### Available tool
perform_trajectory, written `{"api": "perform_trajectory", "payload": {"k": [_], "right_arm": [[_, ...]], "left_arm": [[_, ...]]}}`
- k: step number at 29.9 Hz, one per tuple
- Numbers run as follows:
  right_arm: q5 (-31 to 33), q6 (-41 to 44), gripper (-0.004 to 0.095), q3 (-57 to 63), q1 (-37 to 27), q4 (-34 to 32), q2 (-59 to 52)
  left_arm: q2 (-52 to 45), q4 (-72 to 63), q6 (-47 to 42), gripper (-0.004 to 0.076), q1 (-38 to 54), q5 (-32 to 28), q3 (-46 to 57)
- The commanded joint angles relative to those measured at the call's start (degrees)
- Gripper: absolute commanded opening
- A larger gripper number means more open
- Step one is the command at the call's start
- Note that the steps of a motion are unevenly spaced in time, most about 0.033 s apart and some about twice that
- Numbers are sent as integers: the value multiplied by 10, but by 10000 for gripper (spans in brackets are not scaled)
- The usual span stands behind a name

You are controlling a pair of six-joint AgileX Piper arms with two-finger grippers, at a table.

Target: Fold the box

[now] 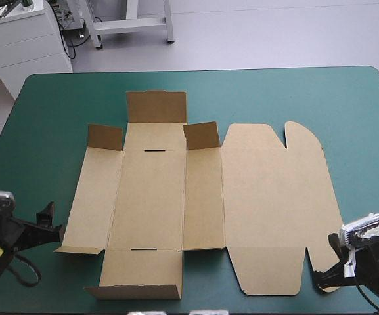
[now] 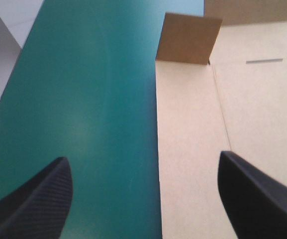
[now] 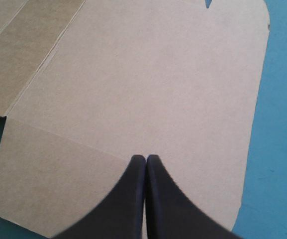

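While the box (image 1: 202, 197) lies mostly flat, left jaws gape empty, right jaws closed empty

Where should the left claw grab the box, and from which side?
Probably the box's long left panel, at its outer edge, coming in low from the robot's left. That edge is straight and unobstructed on the cover, and the open left claw straddles it, one finger over board, one over cover.
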Motion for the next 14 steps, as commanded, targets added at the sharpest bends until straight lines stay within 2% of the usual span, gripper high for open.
{"api": "perform_trajectory", "payload": {"k": [1,7,12,14], "right_arm": [[-35,-5,-23,-4,-2,20,5],[-51,-5,-23,-4,-2,49,5],[-58,-5,-23,-4,-2,52,5],[-58,-5,-23,-4,-2,52,5]], "left_arm": [[76,15,-9,568,-3,-27,-25],[182,64,-34,568,-3,-30,-25],[273,33,-34,568,6,-31,-29],[308,-1,-1,568,28,-26,-33]]}}
